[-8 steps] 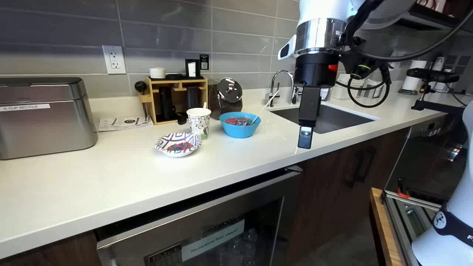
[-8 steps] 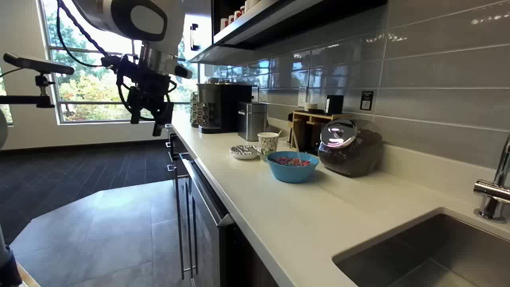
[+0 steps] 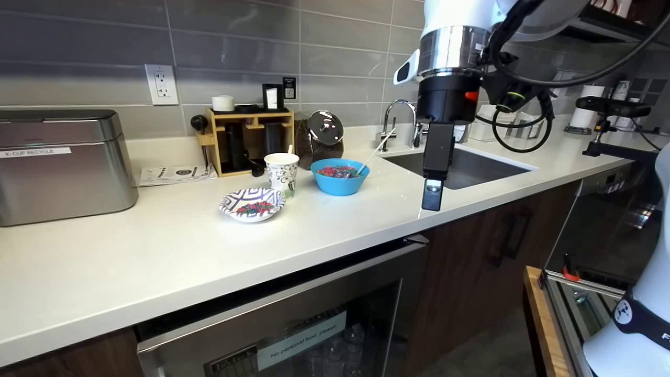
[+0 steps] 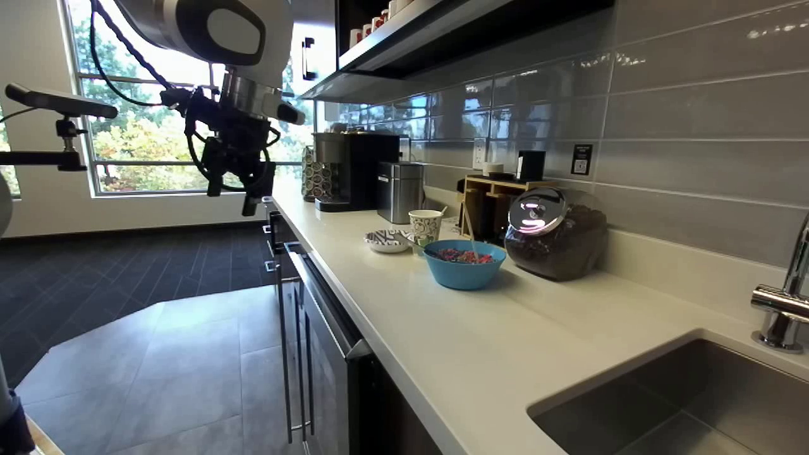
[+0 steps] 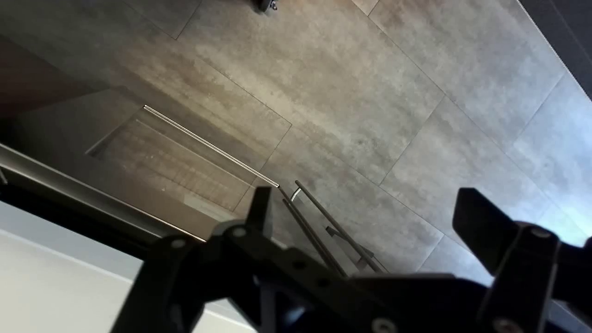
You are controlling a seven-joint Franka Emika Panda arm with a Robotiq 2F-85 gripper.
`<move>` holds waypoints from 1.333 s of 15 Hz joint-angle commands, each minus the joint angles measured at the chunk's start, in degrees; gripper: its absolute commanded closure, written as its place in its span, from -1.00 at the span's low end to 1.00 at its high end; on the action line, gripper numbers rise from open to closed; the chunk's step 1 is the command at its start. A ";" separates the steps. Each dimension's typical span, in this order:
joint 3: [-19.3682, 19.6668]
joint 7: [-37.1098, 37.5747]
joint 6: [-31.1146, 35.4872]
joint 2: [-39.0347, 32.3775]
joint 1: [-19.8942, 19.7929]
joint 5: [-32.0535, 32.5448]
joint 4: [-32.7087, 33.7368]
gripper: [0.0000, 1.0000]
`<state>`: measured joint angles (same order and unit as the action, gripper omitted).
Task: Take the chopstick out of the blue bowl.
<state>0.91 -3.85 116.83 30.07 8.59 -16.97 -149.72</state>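
The blue bowl [image 3: 339, 184] stands on the counter, with red and blue bits inside; it also shows in an exterior view [image 4: 465, 272]. A thin pale chopstick [image 3: 376, 151] leans in it, its upper end sticking out past the rim [image 4: 470, 229]. A thin grey handle [image 4: 414, 241] shows at the bowl's rim; I cannot tell what it is. My gripper [image 4: 232, 198] hangs in the air over the floor, off the counter's front edge and apart from the bowl. In the wrist view my gripper [image 5: 363, 201] is open and empty; bowl and chopstick are out of view there.
A patterned bowl [image 3: 246, 195] with red bits and a paper cup [image 3: 282, 175] with a stick stand beside the blue bowl. A dark jar [image 4: 562, 243] and wooden organizer [image 3: 256, 123] stand behind. The sink [image 4: 686, 379] and an overhead shelf [image 4: 468, 38] are nearby.
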 commanded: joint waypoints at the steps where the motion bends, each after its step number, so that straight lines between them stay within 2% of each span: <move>1: -0.75 -0.34 -0.23 -0.01 -0.84 -0.37 0.10 -1.00; 5: -0.09 -0.54 1.10 -1.81 -1.55 -0.45 1.05 -1.00; 9: 2.00 -1.03 3.24 -6.65 -5.03 1.01 5.67 -1.00; 16: 3.23 0.65 1.06 -20.83 -9.19 4.08 21.05 -1.00; 20: 2.59 5.74 2.02 -29.37 -10.90 11.27 30.59 -1.00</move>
<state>4.15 -2.54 120.13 8.07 -0.97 -10.96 -127.24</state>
